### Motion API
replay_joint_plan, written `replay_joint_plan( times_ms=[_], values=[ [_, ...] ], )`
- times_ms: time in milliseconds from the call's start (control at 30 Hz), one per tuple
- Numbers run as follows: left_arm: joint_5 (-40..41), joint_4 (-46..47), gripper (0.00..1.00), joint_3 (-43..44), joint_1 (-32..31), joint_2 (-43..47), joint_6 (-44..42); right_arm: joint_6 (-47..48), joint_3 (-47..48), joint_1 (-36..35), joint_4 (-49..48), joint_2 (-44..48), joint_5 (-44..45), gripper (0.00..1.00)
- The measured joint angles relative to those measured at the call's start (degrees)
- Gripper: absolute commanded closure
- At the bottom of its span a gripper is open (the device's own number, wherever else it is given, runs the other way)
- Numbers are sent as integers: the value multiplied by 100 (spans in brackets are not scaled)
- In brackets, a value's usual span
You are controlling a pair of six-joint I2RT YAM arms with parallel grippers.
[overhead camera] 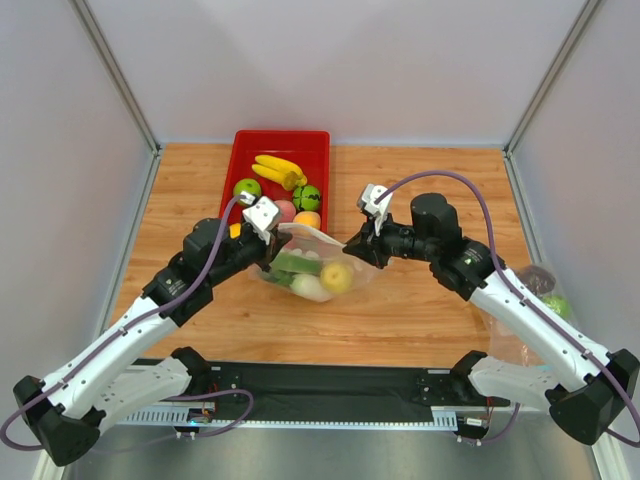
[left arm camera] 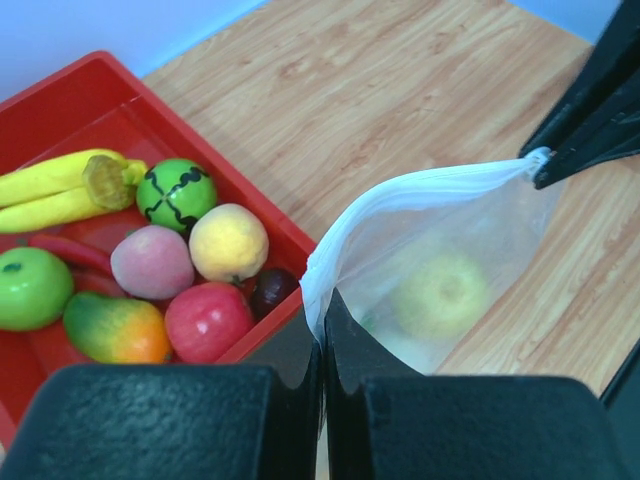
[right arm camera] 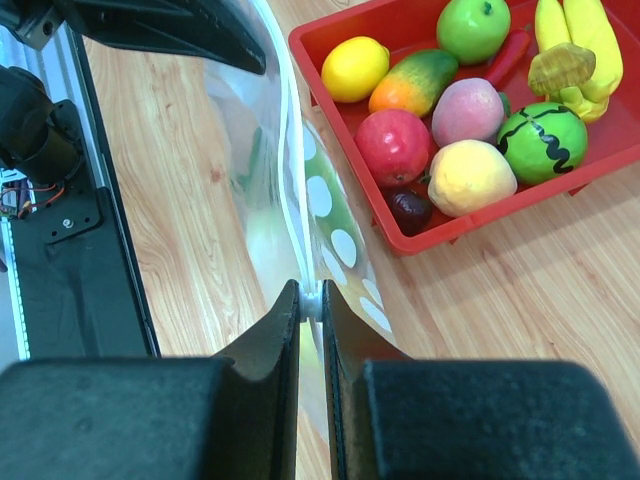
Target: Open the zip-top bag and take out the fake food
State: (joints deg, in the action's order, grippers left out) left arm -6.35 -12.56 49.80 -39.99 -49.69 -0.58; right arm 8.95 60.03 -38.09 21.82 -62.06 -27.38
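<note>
The zip-top bag (overhead camera: 318,262) hangs above the wooden table just in front of the red tray, held at both ends of its top edge. My left gripper (overhead camera: 268,240) is shut on the bag's left top corner, seen in the left wrist view (left arm camera: 322,335). My right gripper (overhead camera: 350,248) is shut on the white zipper slider at the right end (right arm camera: 312,305). The dotted bag wall (right arm camera: 335,230) shows there. Inside the bag are a pale yellow fruit (overhead camera: 336,277) (left arm camera: 440,295), a white vegetable (overhead camera: 310,288) and a dark green cucumber (overhead camera: 290,263).
The red tray (overhead camera: 283,134) at the back holds bananas (overhead camera: 278,170), a green apple (overhead camera: 247,189) and other toy fruit, close behind the bag. A plain clear bag with coloured pieces (overhead camera: 545,290) lies at the right edge. Grey walls enclose the table.
</note>
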Motion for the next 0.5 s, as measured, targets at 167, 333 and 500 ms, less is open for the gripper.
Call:
replay_joint_plan(
  times_ms=[167, 333, 500],
  values=[
    [240, -2, 100, -90, 229, 92, 236, 0, -13, 4, 17, 2, 15, 100],
    [369, 0, 100, -238, 516, 197, 525, 2, -13, 4, 20, 7, 52, 100],
    [492, -7, 100, -365, 835, 337, 809, 2, -15, 4, 22, 22, 90, 100]
  ],
)
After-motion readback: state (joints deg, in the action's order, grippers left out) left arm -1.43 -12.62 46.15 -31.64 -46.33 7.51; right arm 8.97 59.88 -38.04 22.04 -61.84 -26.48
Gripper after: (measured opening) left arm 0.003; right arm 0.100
